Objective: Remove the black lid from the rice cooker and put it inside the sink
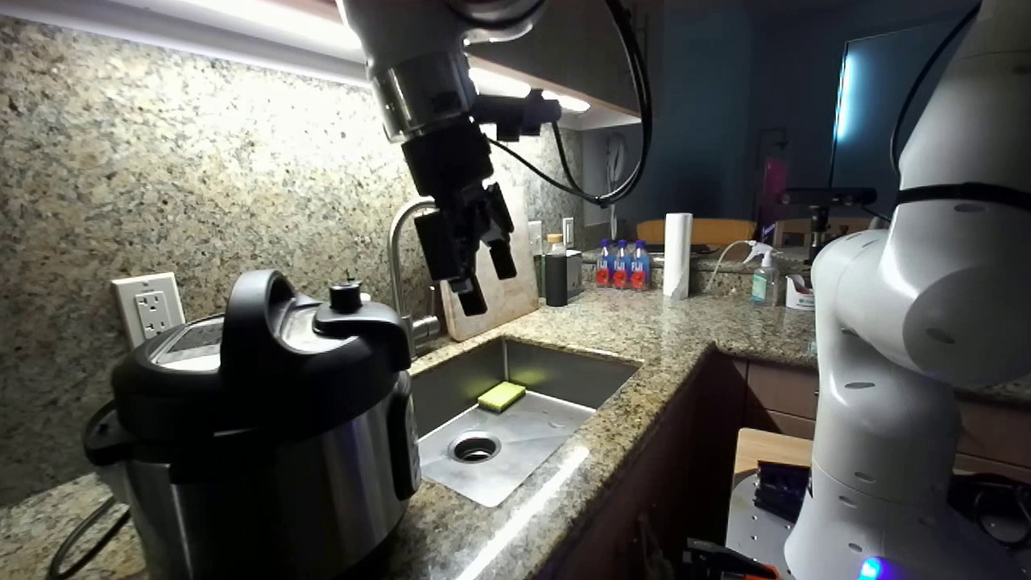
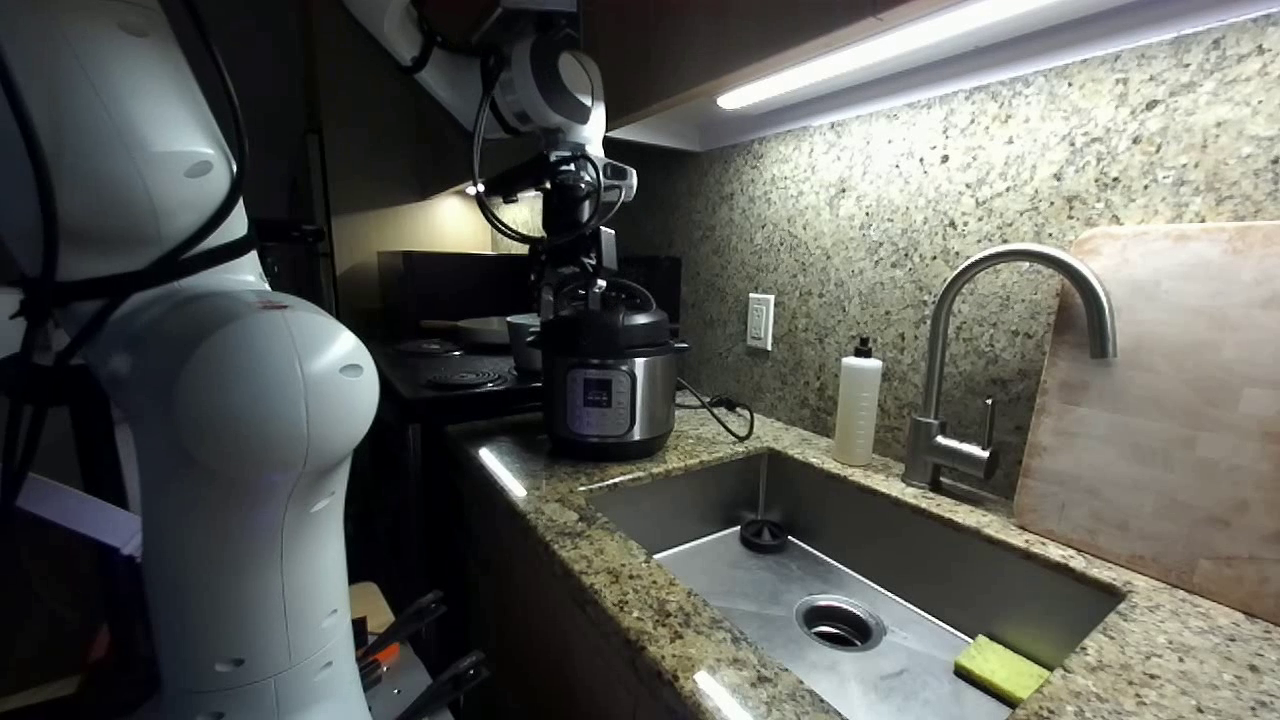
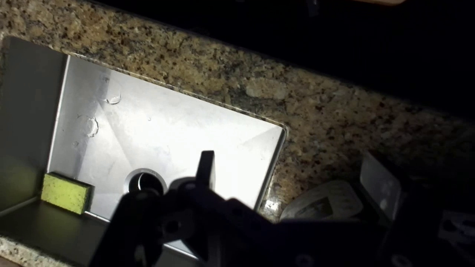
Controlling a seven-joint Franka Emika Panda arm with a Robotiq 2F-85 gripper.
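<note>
The black lid (image 1: 322, 395) (image 2: 632, 330) sits on the rice cooker (image 1: 274, 499) (image 2: 657, 390), its arched handle standing up. The steel cooker stands on the granite counter beside the sink (image 1: 564, 370) (image 2: 880, 535) (image 3: 185, 118). My gripper (image 1: 488, 279) (image 3: 295, 176) hangs above the counter on the cooker's sink side, apart from the lid. Its fingers are wide apart with nothing between them. Past the fingers, the wrist view shows the cooker's control panel (image 3: 345, 198); the lid cannot be made out there. In an exterior view the gripper (image 2: 572, 290) overlaps the lid's handle.
A yellow sponge (image 1: 501, 397) (image 3: 66, 193) and a black round piece (image 2: 764, 536) lie in the sink. Behind it rise the faucet (image 2: 1050, 265), a cutting board (image 2: 1160, 400) and a white bottle (image 2: 858, 405). Cabinets hang overhead. The stove (image 2: 465, 380) lies beyond the cooker.
</note>
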